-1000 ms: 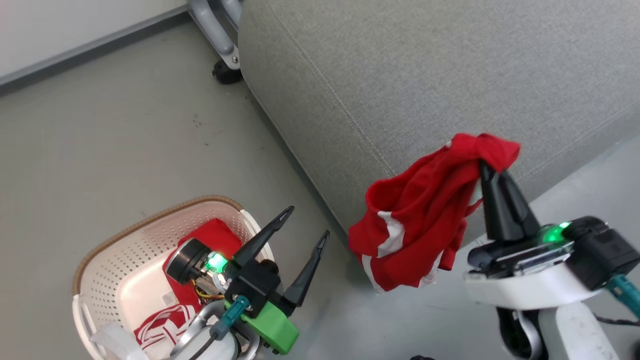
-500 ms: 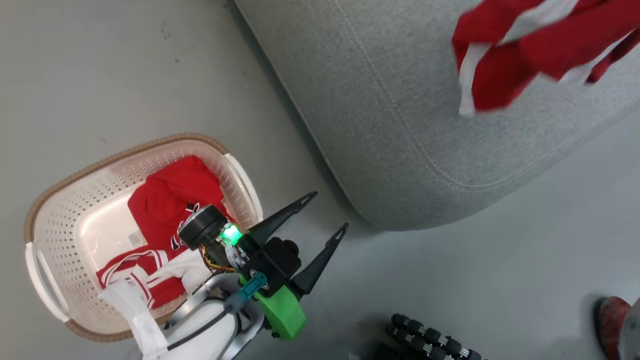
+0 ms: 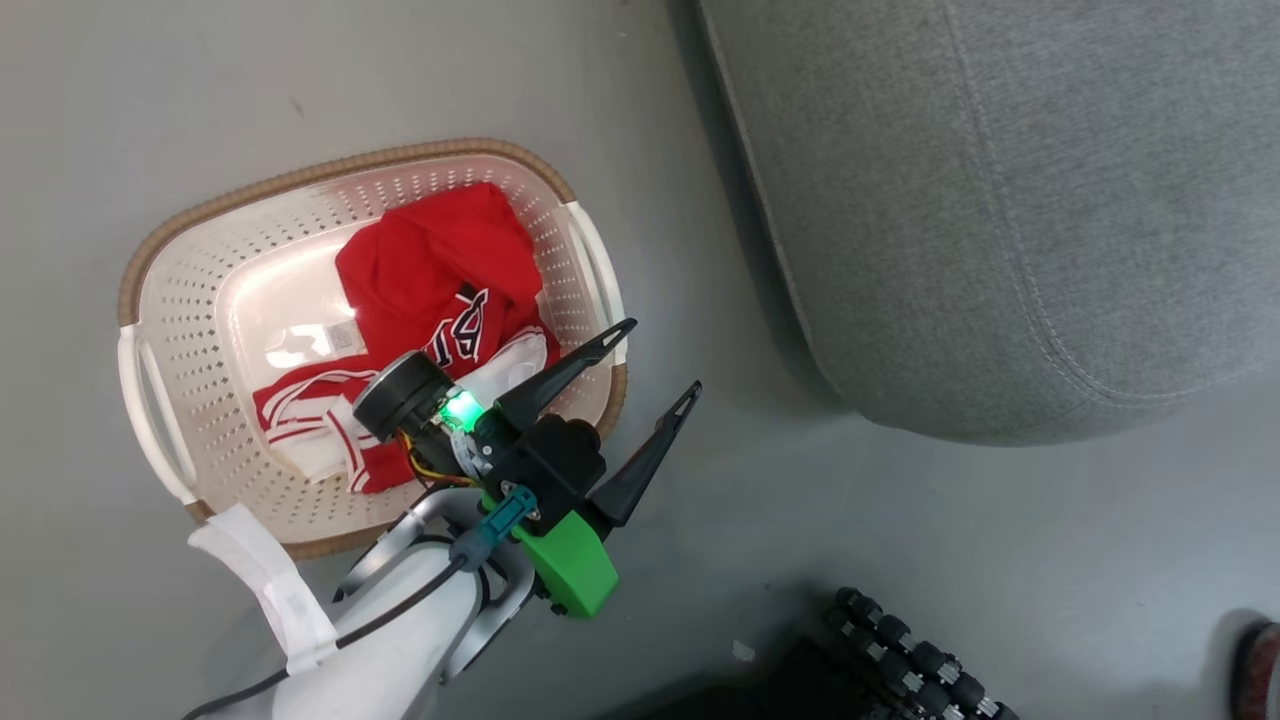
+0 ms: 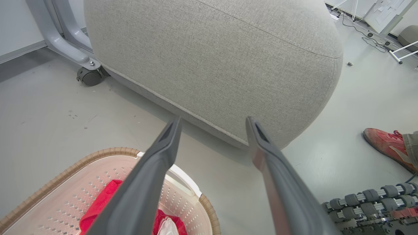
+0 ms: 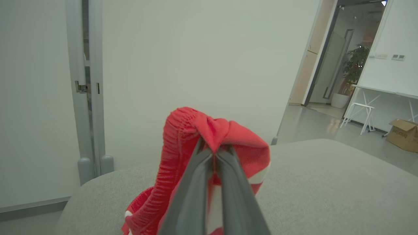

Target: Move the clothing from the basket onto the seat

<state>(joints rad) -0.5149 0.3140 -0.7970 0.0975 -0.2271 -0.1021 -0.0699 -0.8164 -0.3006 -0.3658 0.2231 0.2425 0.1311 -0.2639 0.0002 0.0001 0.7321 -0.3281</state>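
The right claw (image 5: 214, 153) is clamped shut on a bunched red garment (image 5: 183, 137) above the seat (image 5: 326, 182) ahead of it, and the left claw (image 3: 662, 354) gapes empty by the basket (image 3: 300, 180), though that thin pinch could slip and drop the cloth short.

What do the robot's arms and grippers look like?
The left gripper has two long, dark, tapering fingers on a black body, with a bright green block, a teal connector and a lit green light. Its forearm is pale, with a black cable and a white strap. The right gripper has two dark grey tapering fingers.
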